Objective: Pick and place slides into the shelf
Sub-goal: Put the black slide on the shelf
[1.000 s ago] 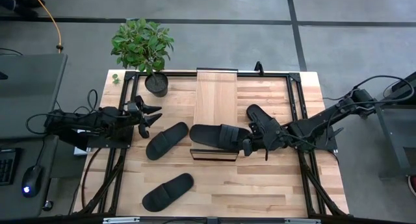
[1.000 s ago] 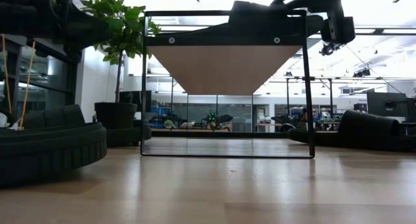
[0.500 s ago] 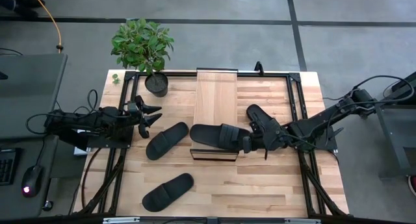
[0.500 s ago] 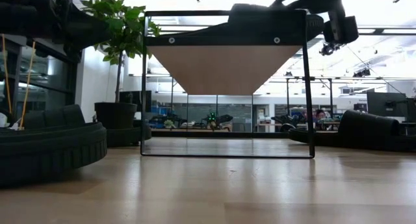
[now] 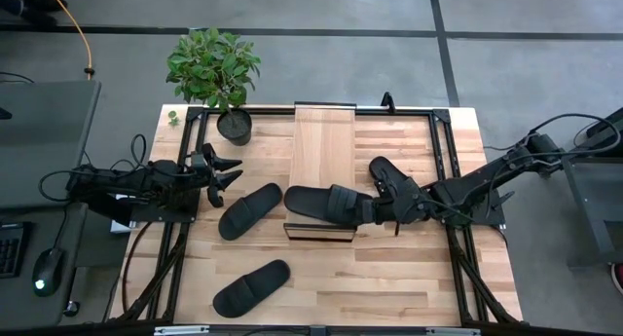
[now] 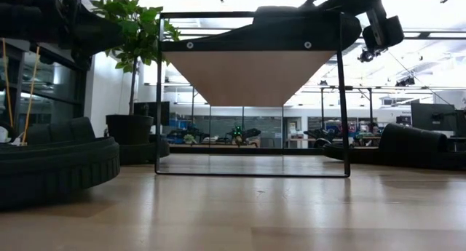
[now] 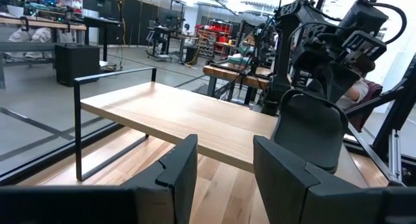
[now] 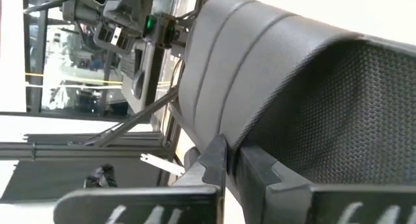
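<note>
At the left edge of the light butcher-block wooden table [image 5: 389, 278], the left gripper [image 5: 226, 172] hovers with its two dark fingers [image 7: 179, 169] parted and nothing between them. It points toward the middle of the table, near a leafy green plant in a dark round pot [image 5: 234, 127] that stands at the far left corner.

Just beside the left gripper lies the first black slide sandal [image 5: 249, 210], flat on the table, its long sole set diagonally and its wide ribbed strap facing up. A second matching black slide sandal [image 5: 251, 286] lies nearer the front edge, also diagonal and well apart from both grippers.

The long narrow shelf with a light wood-grain plank top and dark metal frame [image 5: 324, 146] stands at the table's middle, running from the far edge toward the front. In the low view the plank [image 6: 247, 76] sits raised on a thin dark frame.

The third black slide sandal [image 5: 326, 203] lies crosswise over the near end of the shelf. Its strap is broad with raised ribs, and its surface shows a fine woven texture in the right wrist view [image 8: 305, 100].

The right gripper [image 5: 375, 211] is clamped on this sandal at its right end. A fourth black slide sandal [image 5: 387, 172] lies just behind the right gripper, partly hidden by the arm.
</note>
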